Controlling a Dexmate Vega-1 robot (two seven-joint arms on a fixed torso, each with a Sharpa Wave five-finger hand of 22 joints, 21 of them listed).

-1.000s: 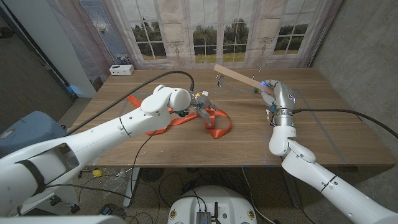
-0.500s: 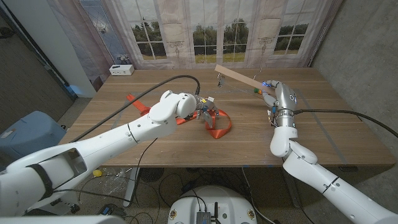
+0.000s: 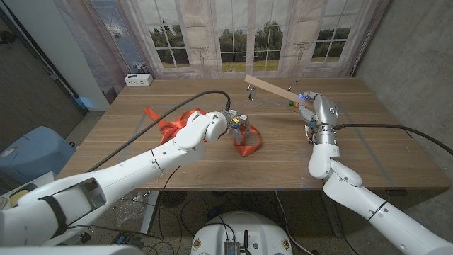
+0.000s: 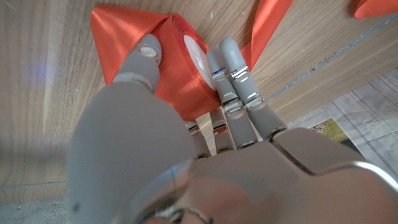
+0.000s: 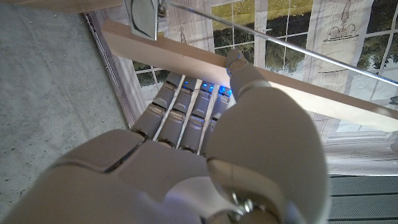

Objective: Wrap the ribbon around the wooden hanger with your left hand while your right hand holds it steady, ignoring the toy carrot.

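My left hand pinches the glossy orange satin ribbon, its slack lying looped on the wooden table, ready to carry across. My right hand grips the pale, flat wooden hanger, raised and tilted, leaving its bar free for wrapping.

Glossy satin orange ribbon, pale matt wooden hanger with metal clip, grained wooden table

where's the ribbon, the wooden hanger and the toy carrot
ribbon [image 3: 245,148]: head view, on the orange loop lying on the table
wooden hanger [image 3: 272,88]: head view, middle of the raised wooden bar
toy carrot [image 3: 291,103]: head view, its green end beside the right hand
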